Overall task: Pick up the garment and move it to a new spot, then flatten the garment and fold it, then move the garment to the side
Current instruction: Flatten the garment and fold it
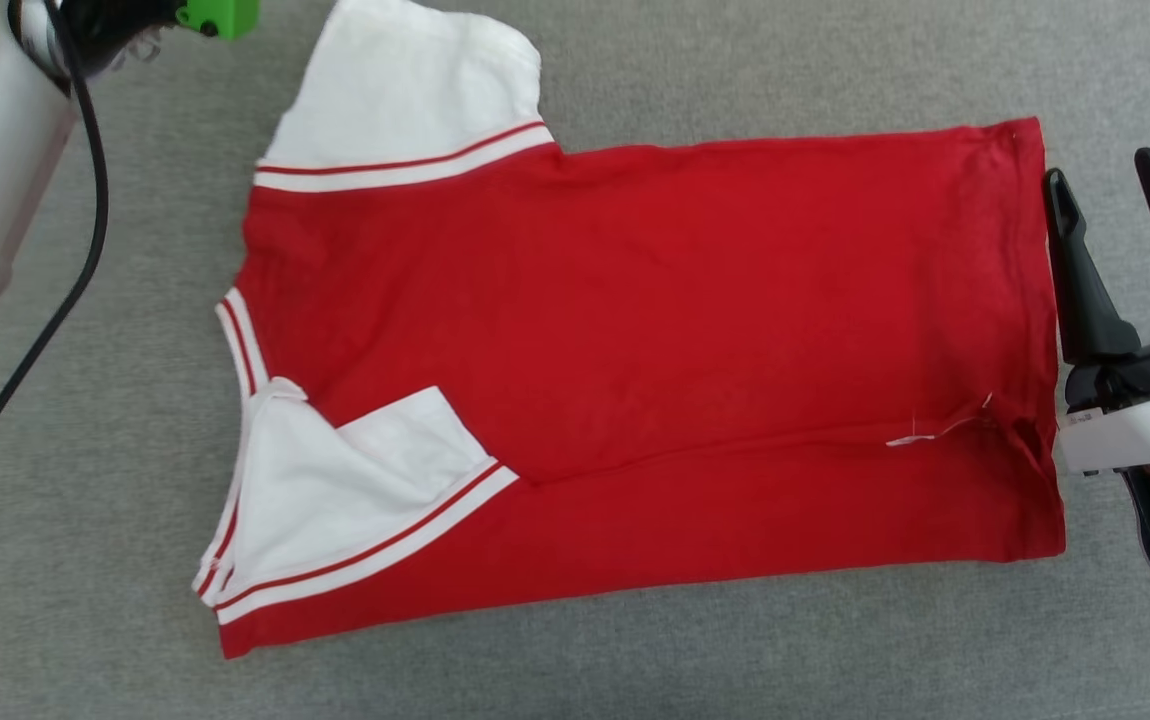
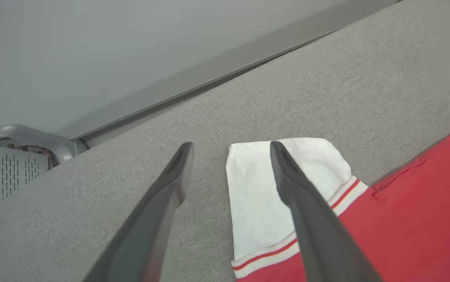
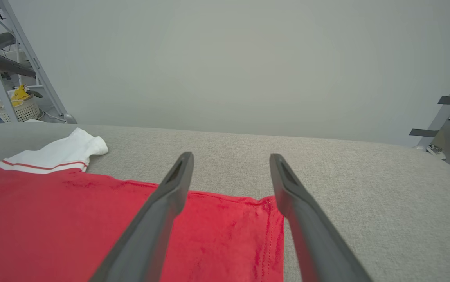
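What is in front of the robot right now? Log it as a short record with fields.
surface: gray fabric
shirt: red, lying flat, near long edge folded over
far sleeve: white, spread out
near sleeve: white, folded onto the red body
left gripper: open, by the far sleeve, holding nothing
right gripper: open, beside the hem, holding nothing

garment [image 1: 655, 330]: we see a red T-shirt with white sleeves | state: flat, near side folded in over the body | pose: collar left, hem right | place: grey bench [image 1: 735, 660]
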`<state>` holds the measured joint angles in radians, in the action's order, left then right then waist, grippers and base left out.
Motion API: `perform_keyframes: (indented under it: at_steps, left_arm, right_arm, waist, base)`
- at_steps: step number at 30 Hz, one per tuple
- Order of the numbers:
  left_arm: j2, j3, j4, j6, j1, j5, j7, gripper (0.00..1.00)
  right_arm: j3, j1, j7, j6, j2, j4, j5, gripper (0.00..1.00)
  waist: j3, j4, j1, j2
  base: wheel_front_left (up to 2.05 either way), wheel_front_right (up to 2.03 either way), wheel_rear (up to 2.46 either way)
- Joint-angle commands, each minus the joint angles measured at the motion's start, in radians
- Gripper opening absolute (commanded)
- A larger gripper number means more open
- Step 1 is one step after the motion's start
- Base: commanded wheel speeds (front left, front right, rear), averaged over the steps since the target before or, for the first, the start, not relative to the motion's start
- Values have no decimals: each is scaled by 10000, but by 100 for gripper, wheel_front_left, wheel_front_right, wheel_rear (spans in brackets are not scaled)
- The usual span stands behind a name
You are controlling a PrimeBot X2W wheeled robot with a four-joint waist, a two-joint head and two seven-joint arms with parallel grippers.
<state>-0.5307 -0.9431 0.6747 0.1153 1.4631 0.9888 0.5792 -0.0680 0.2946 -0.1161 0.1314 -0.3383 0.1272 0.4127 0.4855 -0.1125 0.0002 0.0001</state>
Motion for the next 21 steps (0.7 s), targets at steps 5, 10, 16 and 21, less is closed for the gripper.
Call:
perform_keyframes:
  at_steps: [5, 10, 16, 21]
  left_arm:
    - [302, -423, 589, 119, 729, 235, 1216, 100]
    - [375, -760, 1192, 139, 922, 123, 1493, 100]
    - [426, -1127, 1623, 149, 647, 363, 1895, 100]
    - [255, -1470, 1516, 151, 439, 533, 1966, 0]
  right_arm:
    - [-76, 445, -169, -7, 52, 59, -109, 100]
    - [-274, 627, -343, -7, 210, -91, -118, 100]
    - [-317, 680, -568, -7, 256, -295, -60, 100]
    - [-268, 729, -694, -7, 260, -414, -61, 100]
  waist:
    - [1384, -619, -2, -1]
    - [1667, -736, -2, -1]
    - [1853, -866, -2, -1]
    - [1839, -868, -2, -1]
  base:
    - [0, 0, 0]
    - [0, 0, 0]
    - [0, 0, 0]
    - [0, 0, 0]
